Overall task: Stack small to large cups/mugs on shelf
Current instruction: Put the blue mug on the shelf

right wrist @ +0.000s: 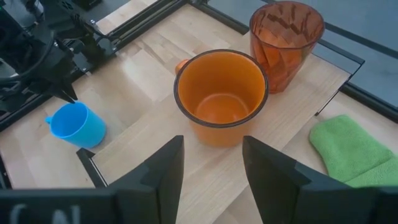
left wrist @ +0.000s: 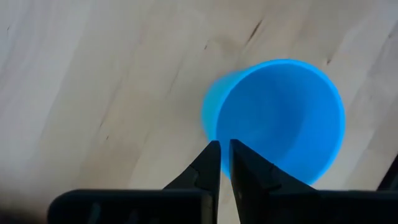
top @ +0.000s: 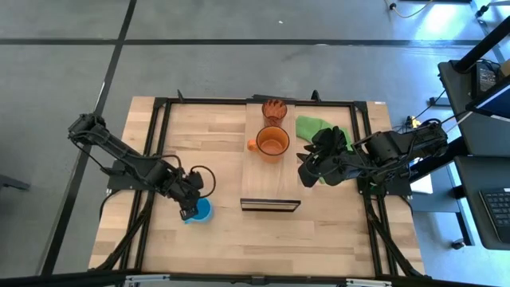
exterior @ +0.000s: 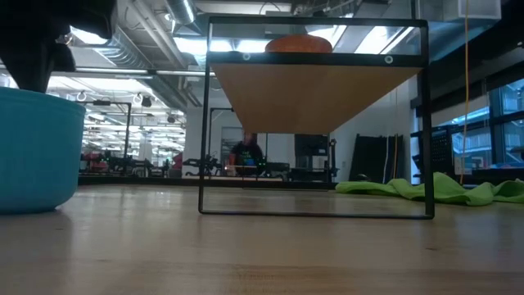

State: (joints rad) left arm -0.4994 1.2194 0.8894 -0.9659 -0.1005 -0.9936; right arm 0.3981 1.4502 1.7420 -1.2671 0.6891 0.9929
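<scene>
Light-wood table [top: 319, 231] with black frame rails. At centre, running toward 12 o'clock, a raised light-wood shelf [top: 271, 179], dark edge at its 6 o'clock end. On the shelf: orange mug [top: 272, 143] mid-plank, reddish-brown ribbed cup [top: 274, 110] just beyond at 12 o'clock. On the table itself: light blue mug [top: 200, 211] at 8 o'clock of the shelf, green cloth [top: 312, 127] at 2 o'clock

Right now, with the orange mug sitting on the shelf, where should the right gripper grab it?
Probably the orange mug by its rim wall nearest the right gripper, one finger inside. It stands upright, mouth open, handle on the far side, and the ribbed cup crowds one side.
</scene>
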